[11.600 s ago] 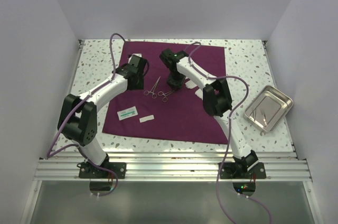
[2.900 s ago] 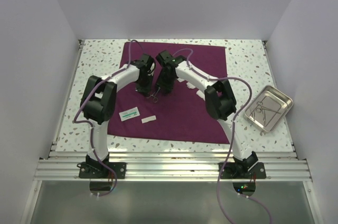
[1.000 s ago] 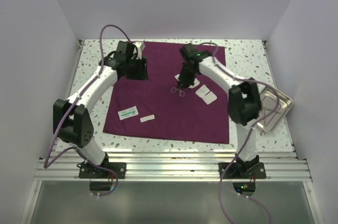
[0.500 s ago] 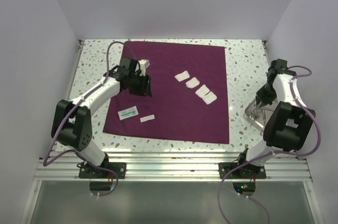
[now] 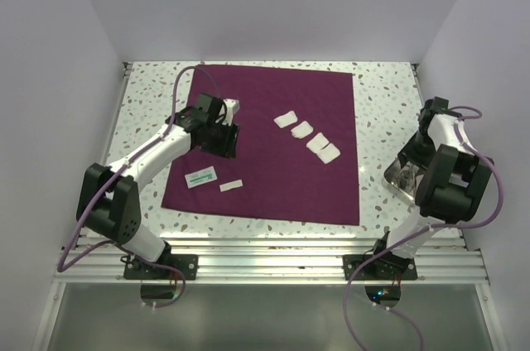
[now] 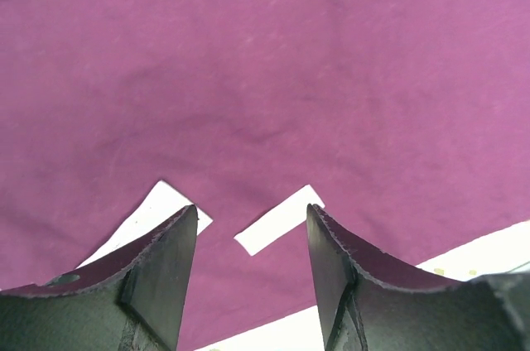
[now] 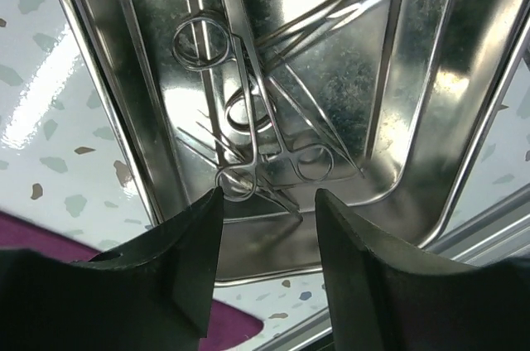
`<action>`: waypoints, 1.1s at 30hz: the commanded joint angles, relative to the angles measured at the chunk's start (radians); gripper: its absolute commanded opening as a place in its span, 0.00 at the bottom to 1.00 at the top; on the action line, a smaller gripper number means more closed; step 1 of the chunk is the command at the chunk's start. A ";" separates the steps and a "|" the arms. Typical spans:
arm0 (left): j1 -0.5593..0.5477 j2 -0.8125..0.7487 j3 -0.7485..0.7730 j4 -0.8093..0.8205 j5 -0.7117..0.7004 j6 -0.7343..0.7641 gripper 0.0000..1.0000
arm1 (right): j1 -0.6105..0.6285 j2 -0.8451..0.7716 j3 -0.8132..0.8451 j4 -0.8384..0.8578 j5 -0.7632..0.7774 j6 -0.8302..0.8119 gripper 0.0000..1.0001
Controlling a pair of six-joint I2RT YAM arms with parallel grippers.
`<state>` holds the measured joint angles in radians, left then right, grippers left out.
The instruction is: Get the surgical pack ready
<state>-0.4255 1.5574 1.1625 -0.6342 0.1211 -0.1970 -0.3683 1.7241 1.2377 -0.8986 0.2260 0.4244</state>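
**Item 1. White packets, two.** A printed packet [image 5: 199, 177] and a plain white strip [image 5: 231, 186] are lying on the cloth just ahead of the left fingers [image 6: 161, 276], on their near side in the overhead view. Neither is being touched.

**Item 2. Left fingers.** They are hanging apart over the cloth, gripping nothing.

**Item 3. Steel tray [image 7: 124, 53].** It is sitting on the speckled worktop [image 7: 50, 111] directly under the right fingers [image 7: 190, 260]. Several ring-handled steel instruments [image 7: 248, 144] are lying crossed inside it.

**Item 4. Right fingers.** They are standing apart above the instruments, and nothing is sitting between them.

**Item 5. Gauze squares [image 5: 308, 136], four.** They are lying in a slanting row on the cloth, between the two sets of fingers and well apart from both.

**Item 6. Surgical pack [image 5: 273, 90].** The maroon cloth is lying spread flat, running from beneath the left fingers out to the far edge of the worktop.

**Status, as judged.** The pack is looking partly prepared: cloth laid out, gauze and packets on it. The instruments are sitting off the cloth in the tray, and no folding or wrapping is showing.
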 commanded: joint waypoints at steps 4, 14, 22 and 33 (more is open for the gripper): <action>-0.002 -0.025 0.000 -0.077 -0.103 0.048 0.59 | 0.014 -0.126 0.077 -0.106 0.000 0.019 0.54; -0.004 0.004 0.025 -0.076 -0.005 0.001 0.56 | 0.345 -0.218 -0.030 0.076 -0.388 0.135 0.53; -0.051 0.116 0.130 0.010 0.192 -0.085 0.51 | 0.396 -0.143 -0.152 0.323 -0.602 0.226 0.44; -0.093 0.211 0.229 0.036 0.215 -0.127 0.49 | 0.410 -0.051 -0.146 0.336 -0.582 0.220 0.38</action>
<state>-0.5125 1.7596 1.3437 -0.6304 0.3115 -0.3038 0.0433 1.6444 1.0725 -0.5968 -0.3405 0.6292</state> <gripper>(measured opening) 0.489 0.382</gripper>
